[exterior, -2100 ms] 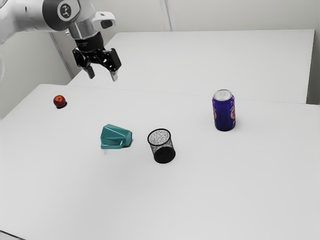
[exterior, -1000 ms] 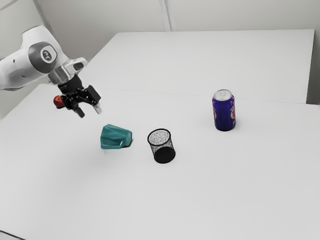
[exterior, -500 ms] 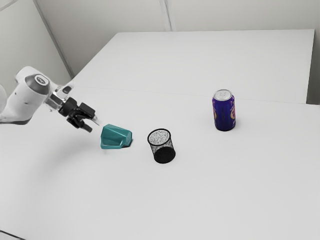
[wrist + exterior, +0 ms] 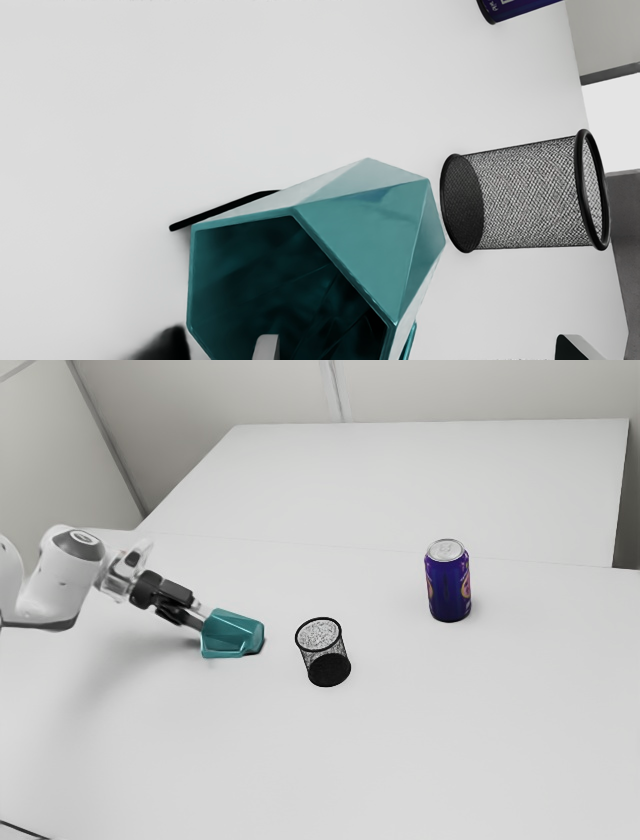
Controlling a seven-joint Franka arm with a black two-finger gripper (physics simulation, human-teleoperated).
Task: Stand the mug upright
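Our black two-finger end effector (image 4: 200, 617) stands open at the mouth of the faceted teal mug (image 4: 236, 632), one fingertip over the opening, the other past its side wall. The mug lies on its side on the white worktop (image 4: 400, 745). Near its base we see an upright black wire-mesh cup (image 4: 323, 652); a blue-purple metal can (image 4: 448, 588) stands well apart from the mug, toward the exterior view's right.

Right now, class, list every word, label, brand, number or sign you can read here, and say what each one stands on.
No text can be read with certainty.
Blue-purple can: pink and orange markings, and small pale lettering near its end in the wrist view; too small or cut off to read.
Arm: a pale mark on a dark round patch, too small to read.
Mug and mesh cup: no text visible.
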